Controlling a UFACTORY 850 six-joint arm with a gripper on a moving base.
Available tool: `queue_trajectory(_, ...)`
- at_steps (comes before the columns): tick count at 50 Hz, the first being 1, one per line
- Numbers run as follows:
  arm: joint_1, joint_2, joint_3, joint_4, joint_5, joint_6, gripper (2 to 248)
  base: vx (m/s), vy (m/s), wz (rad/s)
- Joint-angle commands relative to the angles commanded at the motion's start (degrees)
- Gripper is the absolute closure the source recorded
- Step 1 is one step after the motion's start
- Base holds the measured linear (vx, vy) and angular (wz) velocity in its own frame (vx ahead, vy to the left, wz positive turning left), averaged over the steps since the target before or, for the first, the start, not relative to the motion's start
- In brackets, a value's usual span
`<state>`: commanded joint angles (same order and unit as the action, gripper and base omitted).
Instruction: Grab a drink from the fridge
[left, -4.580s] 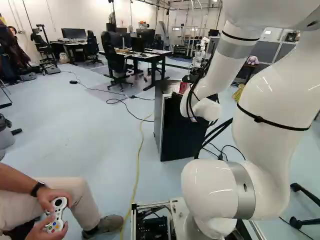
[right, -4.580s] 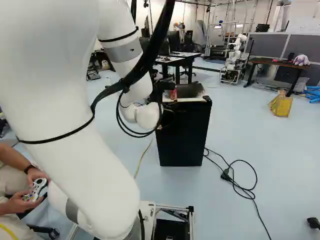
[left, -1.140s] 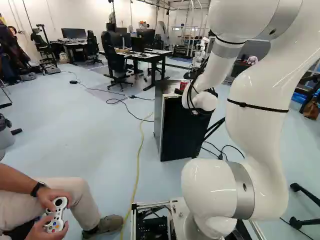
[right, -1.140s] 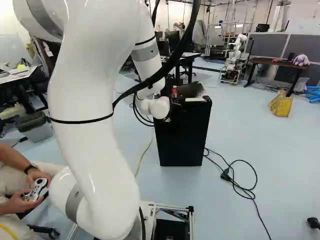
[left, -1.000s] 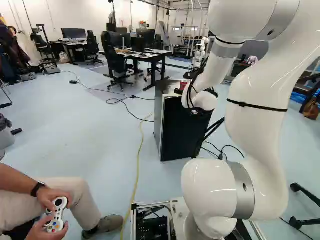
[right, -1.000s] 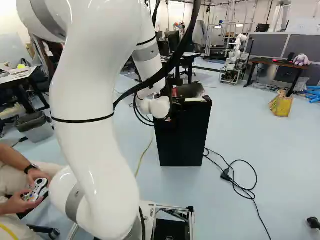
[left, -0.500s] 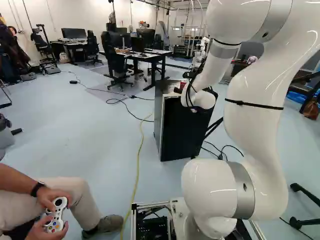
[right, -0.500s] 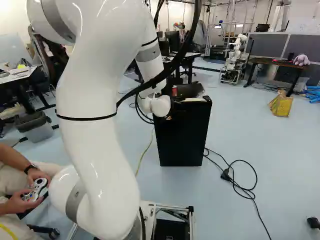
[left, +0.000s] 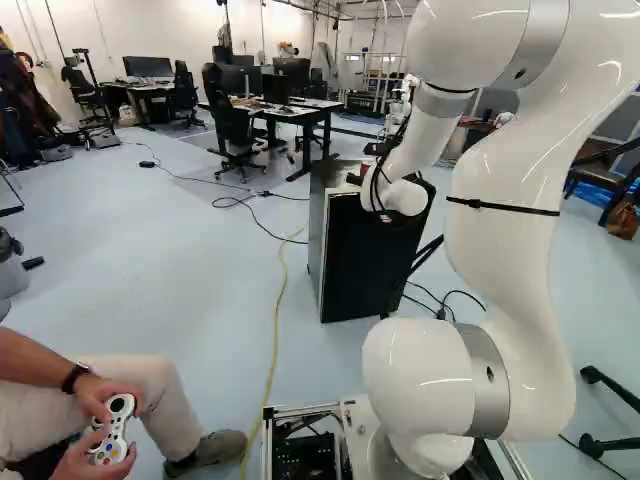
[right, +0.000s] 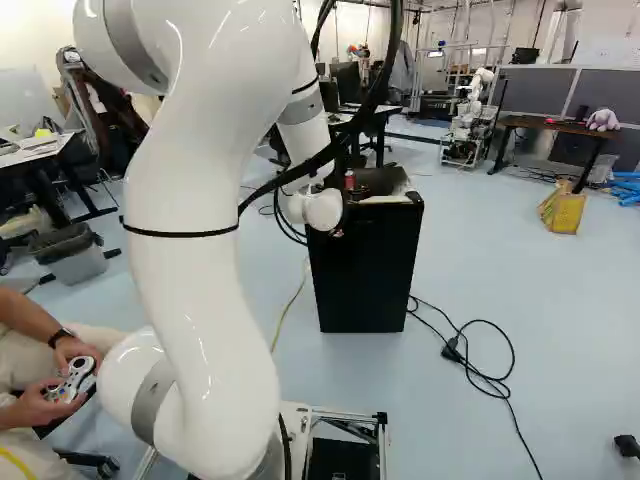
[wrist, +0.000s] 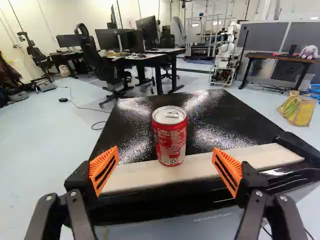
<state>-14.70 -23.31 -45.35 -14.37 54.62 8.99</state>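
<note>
While jaws gape, can (wrist: 170, 137) (red, upright) stands ahead.

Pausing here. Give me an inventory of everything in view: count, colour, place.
Cylindrical metal drink can: 1, red, silver lid, on fridge top
Boxy fridge: 1, black front, ahead of arm
Flat strip: 1, cream, near edge of fridge top
Wheeled office chairs, flat monitors: several, black, around background desks
Soft plush toy: 1, lilac, on brown desk
Another robot: 1, white, beyond fridge
Floor cables: several, black and yellow
Game controller: 1, white, in person's hands
Person's hands: 2, around controller
Robot arm: 1, white, reaching toward fridge
Two-finger gripper: 1, black, orange pads, open by can
</note>
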Motion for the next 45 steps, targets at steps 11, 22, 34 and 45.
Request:
queue_trajectory(11, 0.16, -0.97, -1.23, 0.00, 0.00, 0.00, 3, 0.000, 0.000, 0.000)
queue_trajectory(22, 0.22, -1.91, -2.44, 0.00, 0.00, 0.00, 3, 0.000, 0.000, 0.000)
queue_trajectory(34, 0.12, -2.86, -3.66, 0.00, 0.00, 0.00, 3, 0.000, 0.000, 0.000)
queue_trajectory(45, 0.02, -3.72, -4.77, 0.00, 0.00, 0.00, 3, 0.000, 0.000, 0.000)
